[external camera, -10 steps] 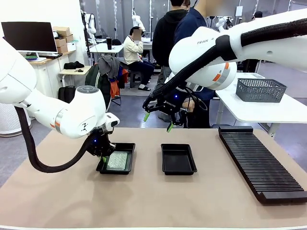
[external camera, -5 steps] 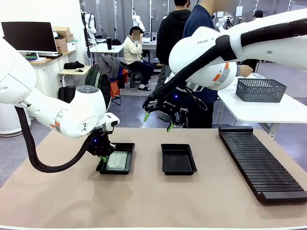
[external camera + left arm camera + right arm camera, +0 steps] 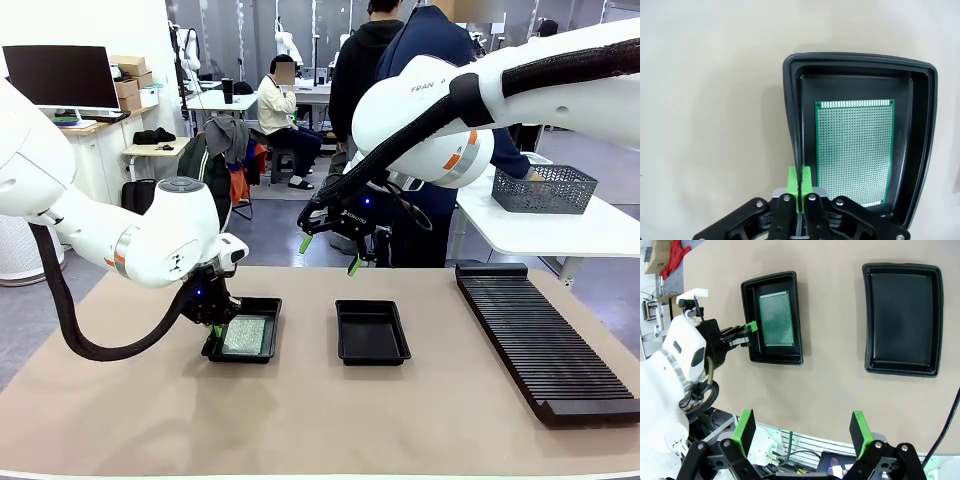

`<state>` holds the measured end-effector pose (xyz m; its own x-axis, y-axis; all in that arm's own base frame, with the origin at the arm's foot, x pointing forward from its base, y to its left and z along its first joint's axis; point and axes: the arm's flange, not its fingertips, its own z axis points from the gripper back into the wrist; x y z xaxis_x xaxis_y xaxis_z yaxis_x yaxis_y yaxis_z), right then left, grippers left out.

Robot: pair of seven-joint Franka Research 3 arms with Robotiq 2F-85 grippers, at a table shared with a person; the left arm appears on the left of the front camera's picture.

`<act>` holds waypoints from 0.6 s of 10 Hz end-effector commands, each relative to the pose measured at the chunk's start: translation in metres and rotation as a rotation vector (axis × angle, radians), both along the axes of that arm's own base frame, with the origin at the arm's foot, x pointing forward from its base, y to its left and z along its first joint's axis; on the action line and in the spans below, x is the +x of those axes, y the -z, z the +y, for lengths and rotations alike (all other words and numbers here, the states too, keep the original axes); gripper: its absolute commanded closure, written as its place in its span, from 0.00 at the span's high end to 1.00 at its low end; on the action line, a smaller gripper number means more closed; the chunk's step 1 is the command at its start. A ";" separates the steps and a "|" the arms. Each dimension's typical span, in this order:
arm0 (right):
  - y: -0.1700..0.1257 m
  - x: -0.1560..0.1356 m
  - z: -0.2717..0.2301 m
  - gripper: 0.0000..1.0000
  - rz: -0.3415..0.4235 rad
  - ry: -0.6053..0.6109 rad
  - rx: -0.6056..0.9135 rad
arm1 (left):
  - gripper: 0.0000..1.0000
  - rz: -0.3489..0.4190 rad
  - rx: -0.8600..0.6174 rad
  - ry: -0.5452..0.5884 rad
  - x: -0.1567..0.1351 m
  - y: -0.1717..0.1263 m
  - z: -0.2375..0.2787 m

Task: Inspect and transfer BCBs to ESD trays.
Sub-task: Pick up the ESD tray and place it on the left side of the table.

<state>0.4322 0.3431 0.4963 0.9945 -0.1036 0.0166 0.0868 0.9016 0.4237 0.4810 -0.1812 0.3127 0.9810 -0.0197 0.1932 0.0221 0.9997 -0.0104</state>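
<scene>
Left gripper [image 3: 800,176], pads pressed together, resting at tray [image 3: 790,110] rim; BCB [image 3: 852,152] lying inside. Right gripper [image 3: 329,254] hovering wide, upper centre.

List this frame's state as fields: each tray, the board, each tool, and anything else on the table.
left tray: holds one board
board: green, lies flat inside the left tray
right tray: empty
left tool: shut, pads together at the left tray's rim; cannot tell whether it pinches the rim
right tool: open, holds nothing, raised above the table beyond the right tray
rack: long, black, ribbed, on the table's right side
</scene>
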 end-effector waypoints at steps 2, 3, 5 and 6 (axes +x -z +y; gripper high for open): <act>0.000 0.002 0.000 1.00 -0.006 -0.004 -0.016 | 0.00 -0.033 -0.156 -0.014 -0.004 -0.015 0.020; 0.000 0.002 0.000 1.00 -0.006 -0.004 -0.016 | 0.00 -0.046 -0.175 -0.023 -0.004 -0.017 0.028; 0.000 0.002 0.000 1.00 -0.006 -0.004 -0.016 | 0.00 -0.076 -0.232 -0.023 -0.007 -0.025 0.044; 0.000 0.002 0.000 1.00 -0.006 -0.004 -0.016 | 0.00 -0.087 -0.247 -0.027 -0.008 -0.029 0.054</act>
